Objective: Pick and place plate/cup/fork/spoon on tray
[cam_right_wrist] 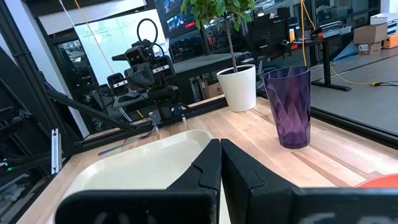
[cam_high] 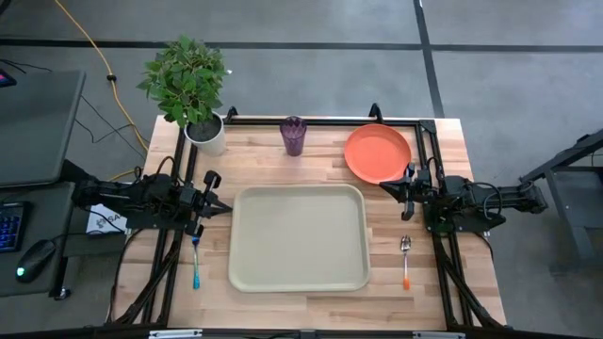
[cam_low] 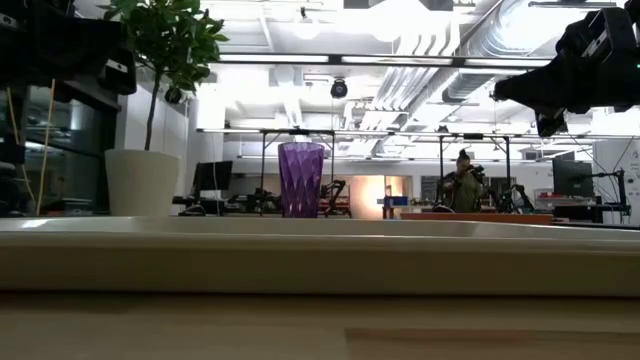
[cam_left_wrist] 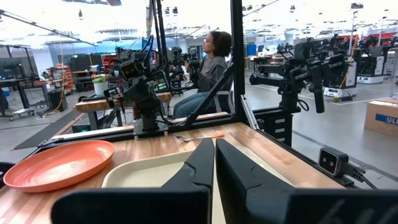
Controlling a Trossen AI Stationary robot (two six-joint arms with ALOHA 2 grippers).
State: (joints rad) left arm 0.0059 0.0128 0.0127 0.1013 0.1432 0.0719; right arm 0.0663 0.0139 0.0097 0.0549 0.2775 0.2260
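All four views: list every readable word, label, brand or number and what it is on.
"UL": start of blue lettering cut off by the picture's edge, on a cardboard box on the floor, left wrist view.
White sheet beside the table, by the left arm: dark print, too small to read.
Whiteboard, right wrist view: faint marks, unreadable.

upright purple cup (cam_right_wrist: 288,106) beside white plant pot (cam_right_wrist: 238,88), behind tray (cam_right_wrist: 134,165)

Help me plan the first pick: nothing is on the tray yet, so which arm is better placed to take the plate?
Right. The orange plate lies at the table's far right, just beyond the right gripper, whose fingers are shut. The left gripper waits across the empty tray, beside the fork.
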